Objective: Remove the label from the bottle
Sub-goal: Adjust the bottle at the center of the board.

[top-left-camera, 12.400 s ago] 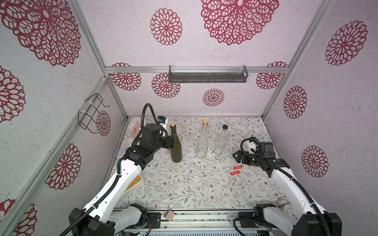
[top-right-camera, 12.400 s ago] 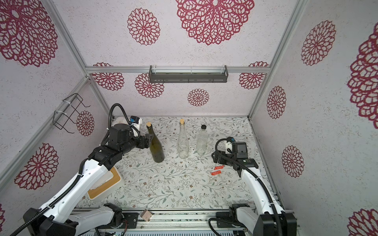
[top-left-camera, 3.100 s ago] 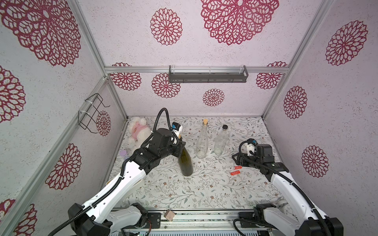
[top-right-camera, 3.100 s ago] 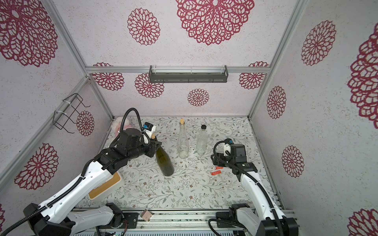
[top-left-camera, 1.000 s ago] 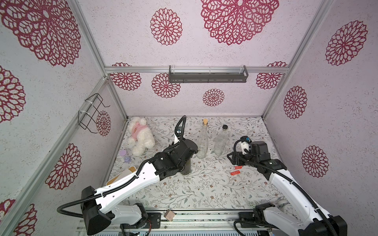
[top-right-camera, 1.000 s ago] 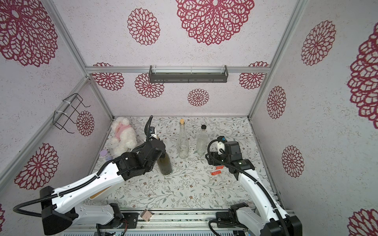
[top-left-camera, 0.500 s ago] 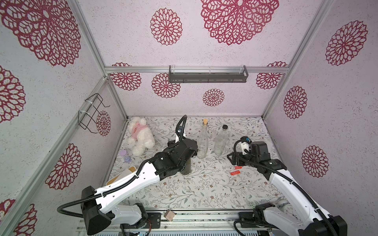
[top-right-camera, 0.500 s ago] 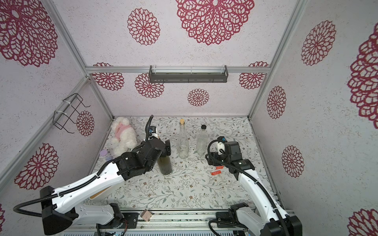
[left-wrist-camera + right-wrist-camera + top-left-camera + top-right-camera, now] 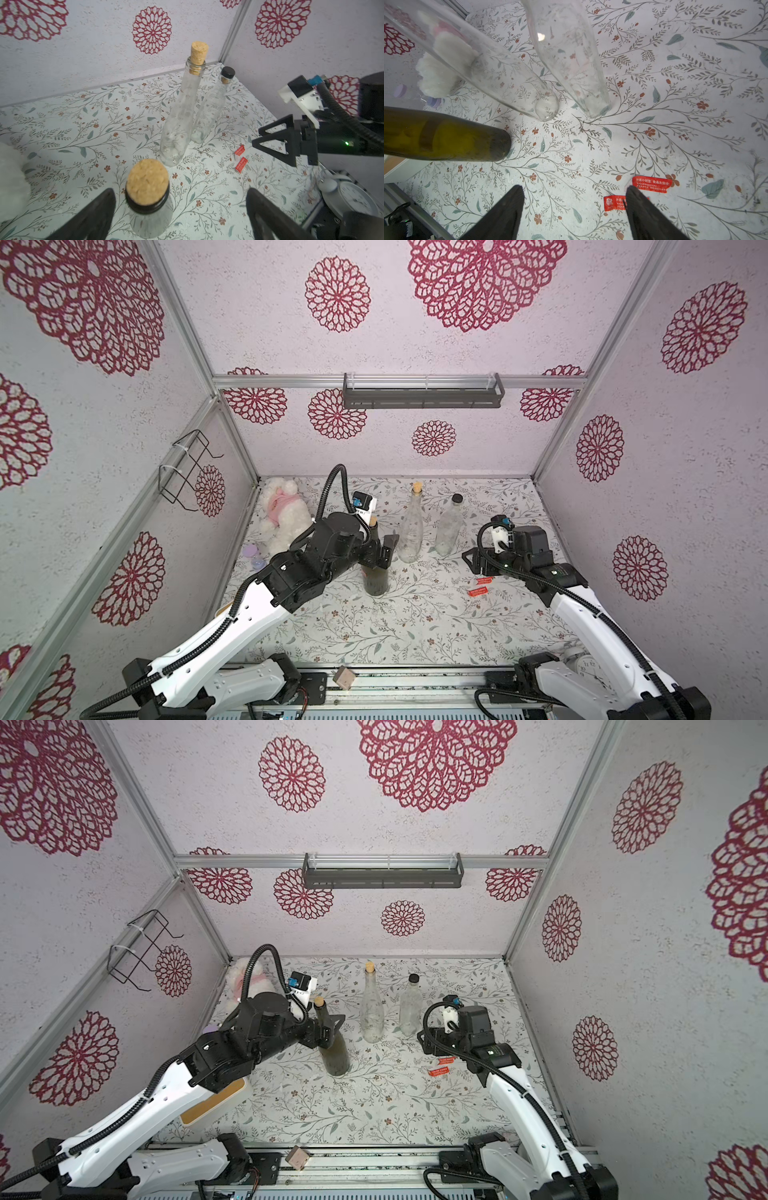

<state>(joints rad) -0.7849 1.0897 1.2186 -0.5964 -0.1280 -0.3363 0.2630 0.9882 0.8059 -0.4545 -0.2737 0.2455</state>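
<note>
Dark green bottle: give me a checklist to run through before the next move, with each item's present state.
1. Dark green bottle upright on the table: ok.
2. Left gripper open, jaws either side of the corked neck, not clamping it: ok.
3. Right gripper open and empty, hovering over the two red labels lying on the table: ok.
4. Label remaining on the dark green bottle: cannot tell; the side seen from the right wrist view looks bare, the far side is hidden.
5. Corked clear bottle stands apart from the dark green bottle: ok.
</note>
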